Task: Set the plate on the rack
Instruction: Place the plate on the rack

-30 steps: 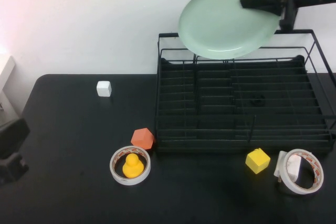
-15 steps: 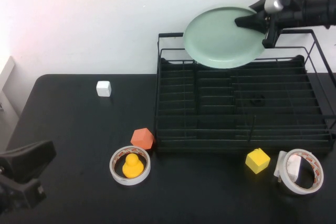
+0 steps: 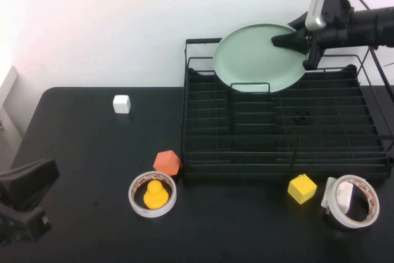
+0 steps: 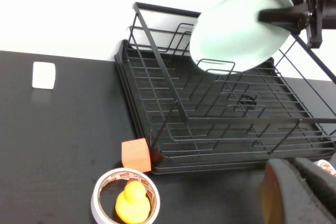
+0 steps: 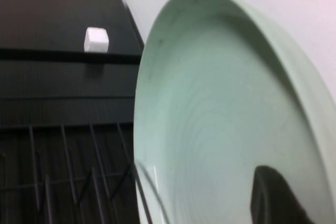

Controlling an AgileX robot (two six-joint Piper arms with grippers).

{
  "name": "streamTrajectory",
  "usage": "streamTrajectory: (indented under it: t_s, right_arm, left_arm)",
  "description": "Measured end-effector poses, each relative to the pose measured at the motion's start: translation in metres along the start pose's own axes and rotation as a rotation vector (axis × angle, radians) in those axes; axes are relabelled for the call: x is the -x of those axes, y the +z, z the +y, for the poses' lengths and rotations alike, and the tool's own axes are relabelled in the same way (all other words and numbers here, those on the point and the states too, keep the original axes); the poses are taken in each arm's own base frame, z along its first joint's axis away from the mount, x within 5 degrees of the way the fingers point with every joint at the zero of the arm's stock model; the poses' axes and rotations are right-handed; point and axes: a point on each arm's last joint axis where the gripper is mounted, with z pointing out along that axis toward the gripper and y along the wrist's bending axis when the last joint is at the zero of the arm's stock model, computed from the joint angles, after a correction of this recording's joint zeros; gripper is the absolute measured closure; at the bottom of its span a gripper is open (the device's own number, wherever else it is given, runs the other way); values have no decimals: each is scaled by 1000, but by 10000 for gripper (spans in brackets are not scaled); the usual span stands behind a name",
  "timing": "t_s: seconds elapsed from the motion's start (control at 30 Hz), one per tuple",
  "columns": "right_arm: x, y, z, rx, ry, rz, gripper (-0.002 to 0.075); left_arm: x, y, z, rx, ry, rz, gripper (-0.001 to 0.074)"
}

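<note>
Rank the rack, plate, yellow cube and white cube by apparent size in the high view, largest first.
1. Rack
2. Plate, held over the rack's far end by the right gripper
3. Yellow cube
4. White cube, though it lies farther from the camera, so that gap is unsure.

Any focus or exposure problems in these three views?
High view: white wall overexposed, pinkish at its left edge; black rack merges with the dark table. Left wrist view: the shut left end effector is a soft blur in the corner. Right wrist view: the plate, gripped by the right end effector, fills much of the frame, soft.
</note>
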Motion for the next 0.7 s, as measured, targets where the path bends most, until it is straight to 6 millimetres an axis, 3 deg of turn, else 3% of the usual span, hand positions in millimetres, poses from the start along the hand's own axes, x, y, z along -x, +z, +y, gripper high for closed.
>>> streamTrajectory:
  t_s: [0.23,0.47,0.7]
  right_arm:
    - [-4,2,1,3,14,-11,576]
    - [-1,7,-1,-44,85,-10,328]
    - [4,10,-5,-99,135,-24,283]
  left_arm:
    - [0,0,0,2,18,-3,736]
    - [0,0,0,2,18,-3,736]
    - [-1,0,-1,-11,18,13,736]
